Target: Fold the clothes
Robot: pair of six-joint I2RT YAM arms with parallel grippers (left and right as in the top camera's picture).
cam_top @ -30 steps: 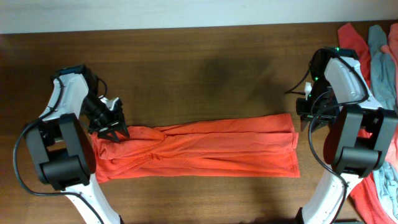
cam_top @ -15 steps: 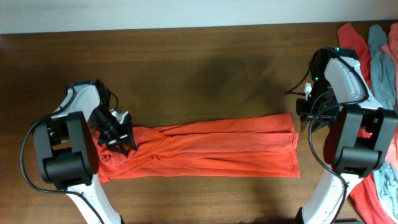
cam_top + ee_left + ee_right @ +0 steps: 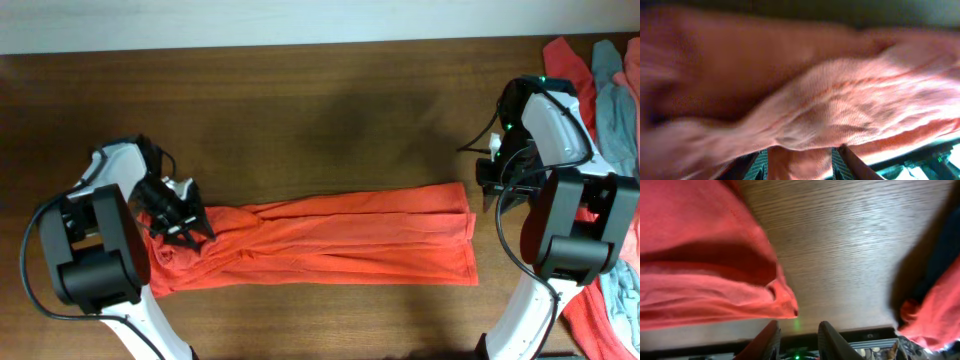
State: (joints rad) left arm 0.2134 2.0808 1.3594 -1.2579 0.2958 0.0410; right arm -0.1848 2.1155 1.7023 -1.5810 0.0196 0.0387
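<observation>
Overhead view is showing the orange-red T-shirt (image 3: 330, 240) lying as a long narrow band across the tabletop (image 3: 320, 110), running from 9 o'clock to 3 o'clock. The left pincer (image 3: 185, 222) is sitting on the band's 9 o'clock end, where the cloth is twisting and bunching. In the blurred left wrist view, cloth is lying between the fingers (image 3: 847, 157), which are standing partly apart. I cannot tell whether they are pinching it.

The right pincer (image 3: 487, 190) is hovering just beside the 3 o'clock end, its jaws a little apart and gripping nothing. In the right wrist view the shirt's corner is lying just ahead of it, toward 11 o'clock. Other clothes (image 3: 610, 90) are piling at the tabletop's 2 o'clock corner.

Judging from this, the step in hand is straightening the band before folding it end over end. Doing it well is calling for smoothing the twisted 9 o'clock end first, taking every layer at the edge, and drawing outward gently so the long folded edges are not sliding apart.
</observation>
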